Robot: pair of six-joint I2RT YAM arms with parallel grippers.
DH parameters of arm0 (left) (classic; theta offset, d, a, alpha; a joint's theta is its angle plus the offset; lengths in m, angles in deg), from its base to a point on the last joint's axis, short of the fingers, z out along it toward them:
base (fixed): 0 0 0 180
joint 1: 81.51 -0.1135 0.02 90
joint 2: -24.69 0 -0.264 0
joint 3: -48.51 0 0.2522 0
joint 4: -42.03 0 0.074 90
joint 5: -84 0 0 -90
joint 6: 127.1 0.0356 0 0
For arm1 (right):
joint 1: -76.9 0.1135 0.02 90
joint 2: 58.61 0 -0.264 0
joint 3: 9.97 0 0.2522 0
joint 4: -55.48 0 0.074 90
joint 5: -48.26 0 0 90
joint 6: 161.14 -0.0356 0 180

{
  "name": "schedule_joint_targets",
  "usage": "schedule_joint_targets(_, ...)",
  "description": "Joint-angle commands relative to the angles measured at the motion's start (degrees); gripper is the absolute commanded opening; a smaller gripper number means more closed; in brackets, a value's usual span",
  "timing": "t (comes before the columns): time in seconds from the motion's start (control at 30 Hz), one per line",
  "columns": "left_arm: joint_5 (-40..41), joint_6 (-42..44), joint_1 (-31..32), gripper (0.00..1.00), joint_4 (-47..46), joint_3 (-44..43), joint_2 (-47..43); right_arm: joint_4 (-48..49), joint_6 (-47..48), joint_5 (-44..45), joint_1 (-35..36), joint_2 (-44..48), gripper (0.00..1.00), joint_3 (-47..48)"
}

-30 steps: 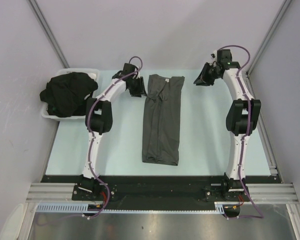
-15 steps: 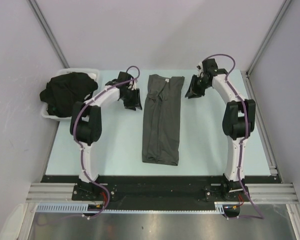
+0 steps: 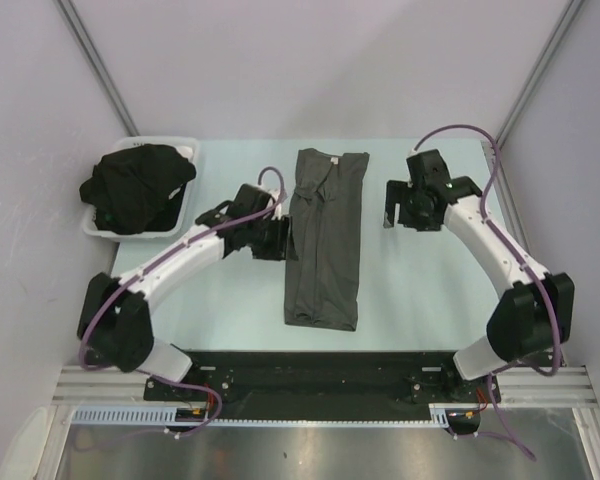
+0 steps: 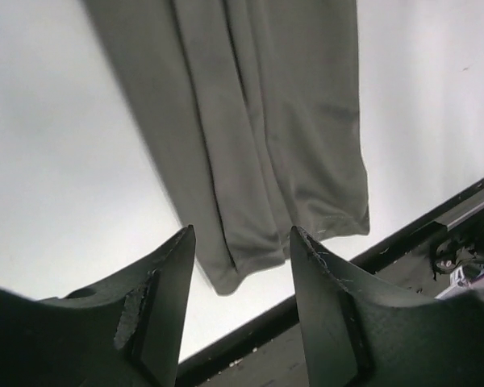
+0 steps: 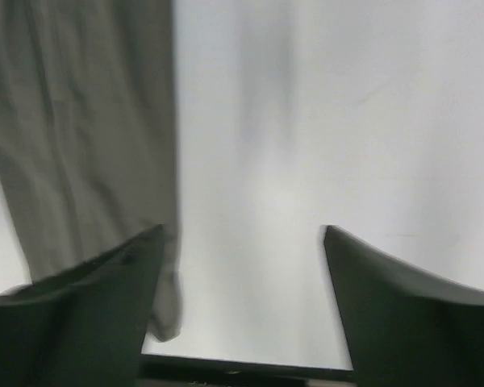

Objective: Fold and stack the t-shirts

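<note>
A charcoal grey t-shirt (image 3: pixel 325 235) lies on the table, folded lengthwise into a long narrow strip. Its near hem shows in the left wrist view (image 4: pixel 258 121), and its right edge in the right wrist view (image 5: pixel 81 145). My left gripper (image 3: pixel 277 240) (image 4: pixel 242 234) hangs open beside the strip's left edge, nothing between its fingers. My right gripper (image 3: pixel 391 205) (image 5: pixel 242 232) stands wide open over bare table, a little right of the strip. A heap of black t-shirts (image 3: pixel 135 185) fills the tray at far left.
The white plastic tray (image 3: pixel 185 144) sits at the table's far left corner. A black bar (image 3: pixel 320 358) runs along the near table edge, just beyond the strip's hem. Grey walls close in on both sides.
Both arms have swung from the shirt's far end toward the near side, now level with its middle. Both grippers opened wider, the right one by a lot.
</note>
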Motion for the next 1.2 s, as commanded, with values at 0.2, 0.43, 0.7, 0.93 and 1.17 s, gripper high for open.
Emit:
schedule_joint_targets(0.2, 5.5, -10.6, 3.2, 0.64, 0.8, 11.6, -18.7, 1.8, -9.1, 6.0, -2.0, 11.3, 1.00, -8.5)
schedule_joint_targets(0.43, 3.6, -13.1, 4.7, 0.66, 0.3, 16.2, -23.2, 5.6, -15.2, -5.1, -2.2, 14.7, 1.00, -19.8)
schedule_joint_targets(0.7, 3.3, -14.9, 5.7, 0.67, 2.9, 19.9, -29.9, 8.3, -21.4, -8.4, 4.6, 20.6, 0.99, -24.9)
schedule_joint_targets(0.93, 2.5, -13.9, 5.8, 0.68, 5.4, 21.3, -34.4, 11.9, -27.5, -6.8, 12.5, 24.9, 0.93, -31.3)
schedule_joint_targets(1.17, 2.2, -11.6, 5.8, 0.69, 7.8, 19.8, -34.5, 13.3, -32.3, 0.0, 22.7, 26.0, 0.93, -35.9)
